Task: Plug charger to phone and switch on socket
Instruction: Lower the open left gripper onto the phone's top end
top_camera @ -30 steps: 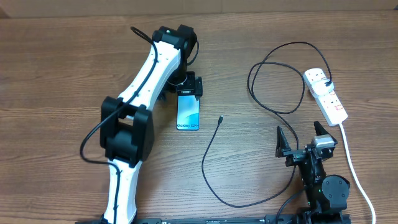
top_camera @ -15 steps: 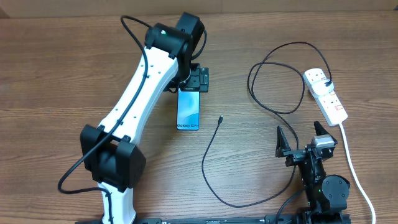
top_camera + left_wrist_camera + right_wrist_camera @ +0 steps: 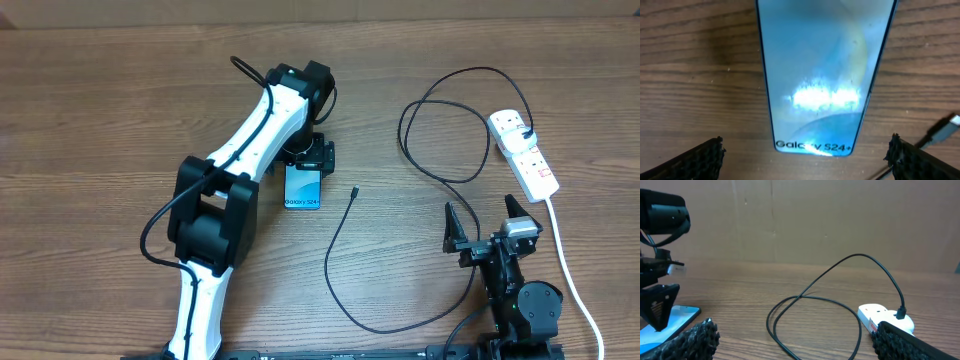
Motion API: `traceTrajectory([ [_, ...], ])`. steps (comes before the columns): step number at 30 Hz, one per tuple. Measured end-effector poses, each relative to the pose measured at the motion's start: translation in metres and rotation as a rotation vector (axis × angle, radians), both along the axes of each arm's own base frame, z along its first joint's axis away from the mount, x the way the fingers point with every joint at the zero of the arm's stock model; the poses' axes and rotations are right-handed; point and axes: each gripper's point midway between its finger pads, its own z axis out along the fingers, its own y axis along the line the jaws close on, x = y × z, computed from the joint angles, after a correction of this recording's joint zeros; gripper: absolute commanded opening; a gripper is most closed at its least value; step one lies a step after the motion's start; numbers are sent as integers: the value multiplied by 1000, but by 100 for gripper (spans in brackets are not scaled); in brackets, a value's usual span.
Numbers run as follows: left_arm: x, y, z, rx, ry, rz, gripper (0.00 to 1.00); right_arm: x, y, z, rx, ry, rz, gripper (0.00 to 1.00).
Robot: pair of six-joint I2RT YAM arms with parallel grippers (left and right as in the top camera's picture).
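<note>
**Plug in the strip, connector loose beside the phone**

The white two-outlet power strip [image 3: 525, 156] lies at the table's right edge. Its far outlet holds a white charger adapter, with the long thin black charger cable [image 3: 330, 262] plugged into it. The cable's small connector tip [image 3: 354, 192] rests on the brown wooden table [image 3: 100, 120], near the right side of the slim blue-screened smartphone [image 3: 303, 192] and joined to nothing.

The left gripper [image 3: 309, 160] hangs over the phone's far half, its fingers spread wide to either side of the screen and clear of it. The right gripper [image 3: 481, 213] sits near the front right, its fingers spread with nothing between them.

Half a second ago the left gripper stood beyond the phone's far end. It now covers that end, and the elbow has swung. The phone, cable and right arm have not shifted.
</note>
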Motion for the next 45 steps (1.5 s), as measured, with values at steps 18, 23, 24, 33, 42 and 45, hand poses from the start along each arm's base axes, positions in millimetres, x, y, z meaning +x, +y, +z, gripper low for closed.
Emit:
traceTrajectory([
  [18, 22, -2, -6, 2, -92, -7, 100, 0, 0, 0, 0, 1, 0, 100],
  [23, 25, -4, -10, -4, -100, -19, 99, 0, 0, 0, 0, 0, -1, 100],
  [24, 26, -5, -10, -9, -102, -19, 99, 0, 0, 0, 0, 0, -1, 100],
  [33, 27, -9, -11, -27, -107, -1, 100, 0, 0, 0, 0, 0, 0, 100],
  [42, 19, -7, -18, -24, -75, 0, 99, 0, 0, 0, 0, 0, -1, 100],
  [45, 14, -5, -23, -19, -57, 0, 100, 0, 0, 0, 0, 0, -1, 100],
])
